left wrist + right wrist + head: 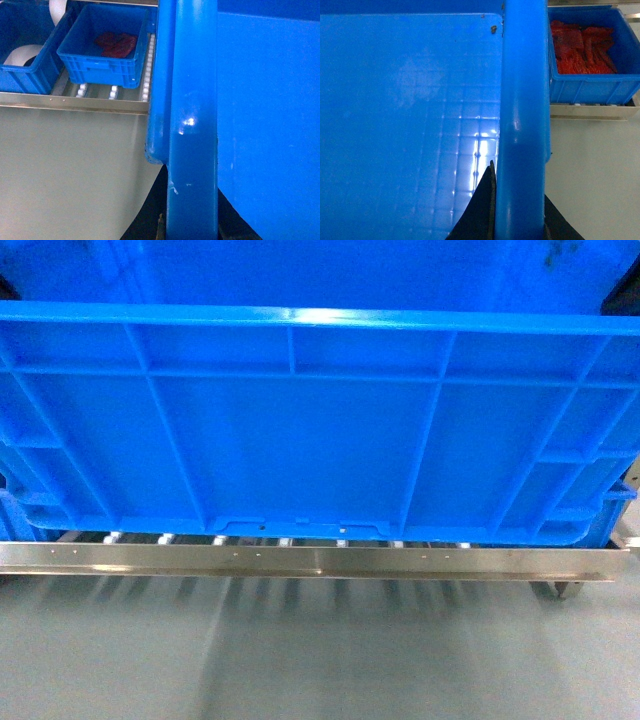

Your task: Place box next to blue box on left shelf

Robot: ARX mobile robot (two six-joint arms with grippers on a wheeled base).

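- No text, label, brand, number or sign is showing legibly in any of the three views.
- The box is presenting only plain ribbed blue plastic, with nothing printed or moulded that can be read.
- The front rail of the left shelf is showing bare metal and rivets, no marking.

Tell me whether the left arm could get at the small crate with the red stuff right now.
Probably not: the left tool looks clamped on the big box's rim, so it is occupied. The small crate sits beyond, on the left shelf.
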